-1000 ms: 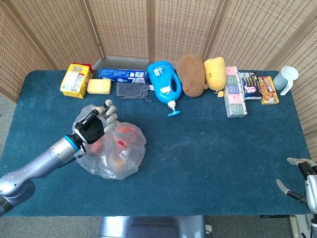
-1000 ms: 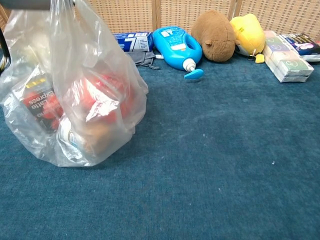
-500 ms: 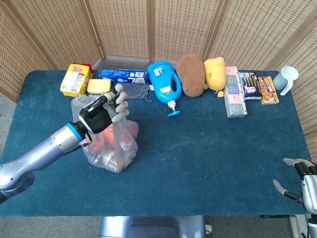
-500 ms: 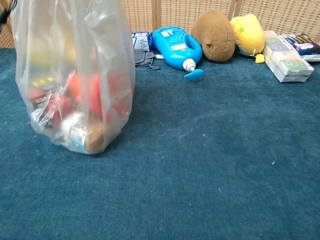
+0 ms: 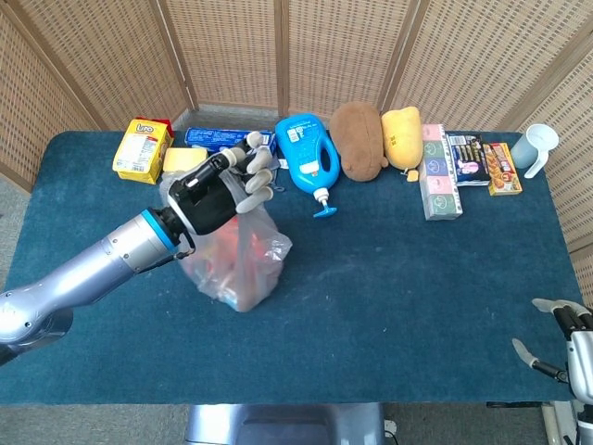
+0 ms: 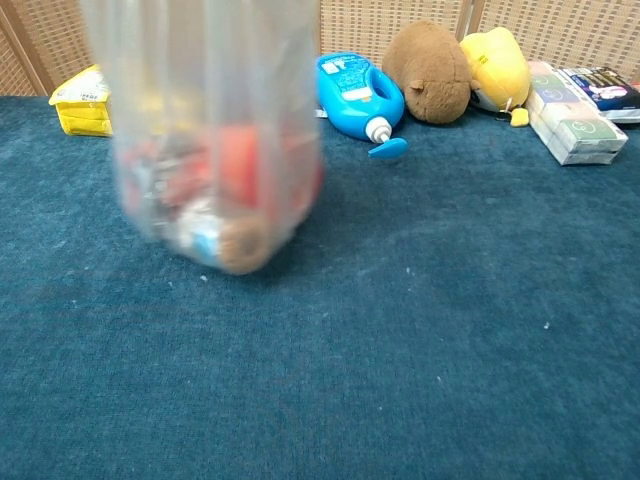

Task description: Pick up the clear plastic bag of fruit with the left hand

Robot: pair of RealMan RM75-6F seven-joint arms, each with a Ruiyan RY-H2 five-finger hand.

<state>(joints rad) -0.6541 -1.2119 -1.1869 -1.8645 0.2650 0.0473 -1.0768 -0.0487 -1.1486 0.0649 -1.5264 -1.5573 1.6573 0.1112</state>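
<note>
- Over the left half of the desk, the left arm reaches in from the near left corner, forearm slanting up toward the far edge.
- Its left hand is raised, fingers curled around the gathered top of the clear plastic bag of fruit.
- Below those fingers the bag hangs, red and brownish items bunched at its bottom.
- From the chest view the bag is blurred; its base seems just off the cloth, though I cannot tell for sure.
- Along the far edge sit a yellow box, a blue detergent bottle and a brown plush toy.
- At the near right corner the right hand rests off the desk edge, fingers apart, holding nothing.
</note>
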